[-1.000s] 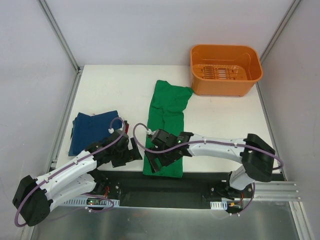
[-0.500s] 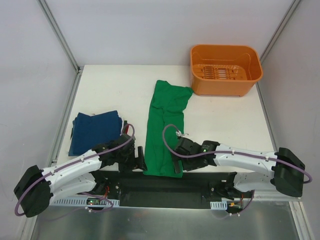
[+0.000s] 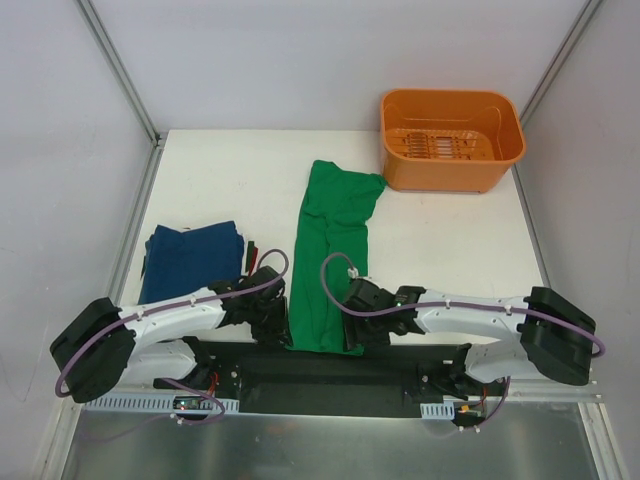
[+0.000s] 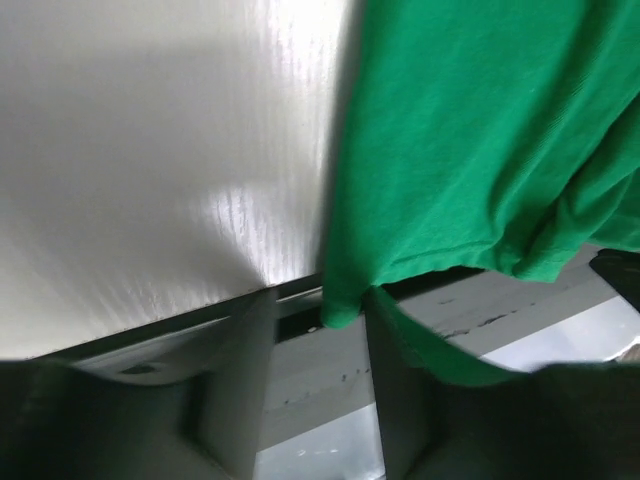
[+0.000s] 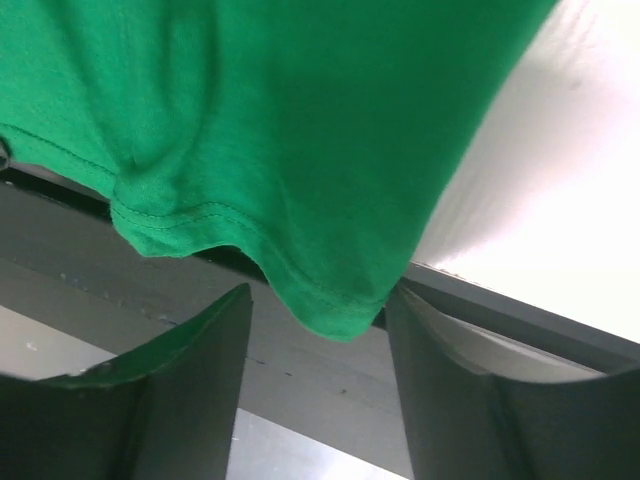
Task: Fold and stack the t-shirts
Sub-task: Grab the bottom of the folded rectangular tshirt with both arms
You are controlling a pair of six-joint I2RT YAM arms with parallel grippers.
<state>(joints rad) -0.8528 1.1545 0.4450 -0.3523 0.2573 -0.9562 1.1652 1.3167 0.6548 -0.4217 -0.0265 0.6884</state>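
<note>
A bright green t-shirt (image 3: 333,250) lies as a long, narrow folded strip down the middle of the table, its near hem hanging over the front edge. A folded navy t-shirt (image 3: 190,262) rests at the left, with a sliver of red (image 3: 250,250) at its right side. My left gripper (image 3: 280,325) is low at the green shirt's near-left corner. In the left wrist view that corner (image 4: 345,300) pokes between the gripper's (image 4: 312,300) parted fingers, against the right one. My right gripper (image 3: 360,330) is at the near-right corner (image 5: 335,300), which hangs unpinched between its (image 5: 318,295) spread fingers.
An orange plastic basket (image 3: 450,135) stands at the back right, next to the green shirt's far end. The black base rail (image 3: 330,370) runs just below the table's front edge, under both grippers. Frame posts and grey walls enclose the left and right sides.
Both grippers have dropped toward the table's front edge and settled at the green shirt's two near corners. Both pairs of jaws have narrowed, and the right arm has swung out to the right.
</note>
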